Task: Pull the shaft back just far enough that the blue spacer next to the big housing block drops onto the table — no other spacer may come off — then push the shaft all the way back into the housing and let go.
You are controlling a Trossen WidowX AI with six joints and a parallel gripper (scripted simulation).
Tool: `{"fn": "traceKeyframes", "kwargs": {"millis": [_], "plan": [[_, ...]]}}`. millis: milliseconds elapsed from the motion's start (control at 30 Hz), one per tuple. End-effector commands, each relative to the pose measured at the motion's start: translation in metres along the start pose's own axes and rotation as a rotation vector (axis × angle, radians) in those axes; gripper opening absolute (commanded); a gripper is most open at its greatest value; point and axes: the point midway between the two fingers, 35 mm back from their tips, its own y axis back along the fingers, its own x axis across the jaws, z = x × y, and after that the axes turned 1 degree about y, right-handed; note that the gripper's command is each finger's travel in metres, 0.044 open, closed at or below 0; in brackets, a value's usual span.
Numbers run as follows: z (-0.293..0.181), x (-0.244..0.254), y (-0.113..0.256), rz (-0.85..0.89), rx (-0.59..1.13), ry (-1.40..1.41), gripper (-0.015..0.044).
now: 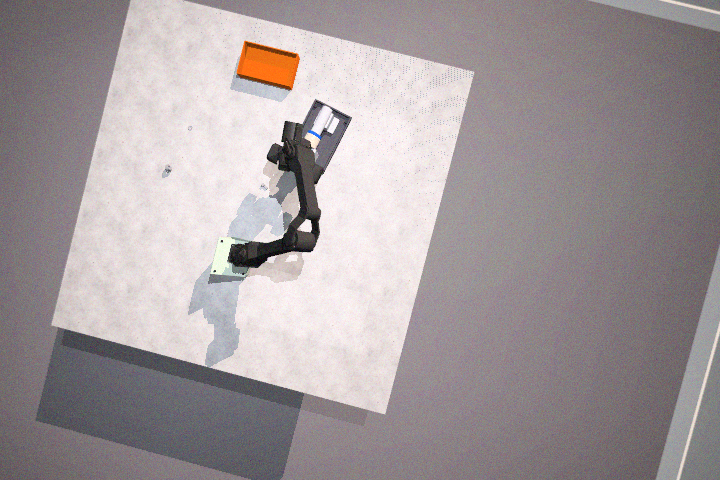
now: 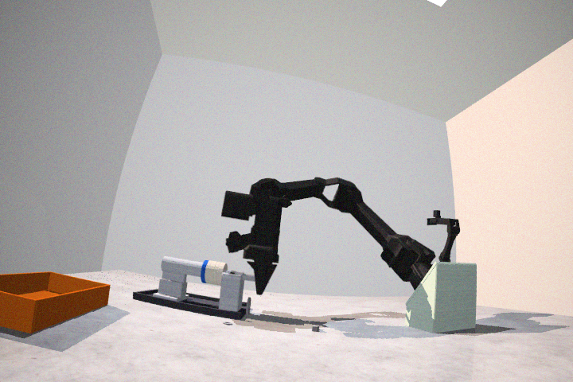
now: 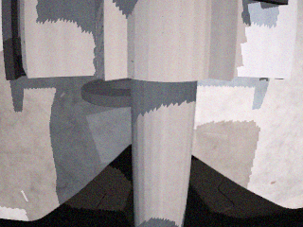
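Observation:
The blue spacer (image 1: 314, 134) (image 2: 204, 270) sits up in line with the shaft, against the big grey housing block (image 1: 322, 116) (image 2: 172, 265). Cream spacers (image 1: 311, 140) (image 2: 216, 272) sit between it and the grey support post (image 2: 231, 291). None of these spacers is seen on the table. The grey shaft (image 2: 247, 277) (image 3: 163, 128) sticks out of the post's near side. My gripper (image 2: 260, 291) (image 3: 151, 154) is shut on this shaft end, a finger on each side, a short way out from the post. The shaft's inner end is hidden.
The fixture stands on a dark base tray (image 1: 332, 150) (image 2: 196, 307). An orange bin (image 1: 267, 66) (image 2: 71, 304) stands beyond it. The arm's pale green base block (image 1: 221, 257) (image 2: 456, 297) is at the other end. Small grey bits (image 1: 167, 169) (image 2: 315, 329) lie on the table.

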Motion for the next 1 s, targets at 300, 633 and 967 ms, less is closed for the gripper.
{"fn": "traceKeyframes", "kwargs": {"millis": [300, 633, 967], "plan": [[-0.0028, 0.0011, -0.0004, 0.005, 0.005, 0.0, 0.0], [-0.0036, 0.0011, -0.0004, 0.005, 0.005, 0.0, 0.0], [-0.0045, 0.0012, -0.0004, 0.005, 0.005, 0.0, 0.0]]}}
